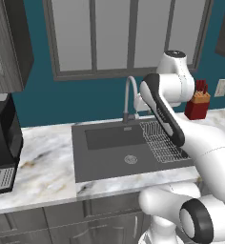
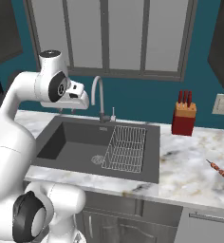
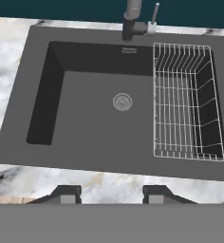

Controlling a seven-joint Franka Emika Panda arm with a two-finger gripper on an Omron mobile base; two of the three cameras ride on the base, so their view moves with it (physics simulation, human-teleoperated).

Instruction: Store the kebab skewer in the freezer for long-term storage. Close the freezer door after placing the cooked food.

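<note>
open sink basin (image 3: 90,118), faucet (image 3: 133,21) behind

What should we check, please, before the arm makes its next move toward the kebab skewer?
1. Kebab skewer located: ok, it lies on the marble counter at the far right of the right base view.
2. Skewer free to grasp: ok, nothing rests on it; the red knife block stands apart, further back.
3. Gripper empty: ok, there is a gap between the fingertips with nothing in it.
4. Gripper over the skewer: not ok, it hangs above the sink.
5. Path to the right: cannot tell, the faucet rises near the hand.
6. Freezer door open: cannot tell.
</note>
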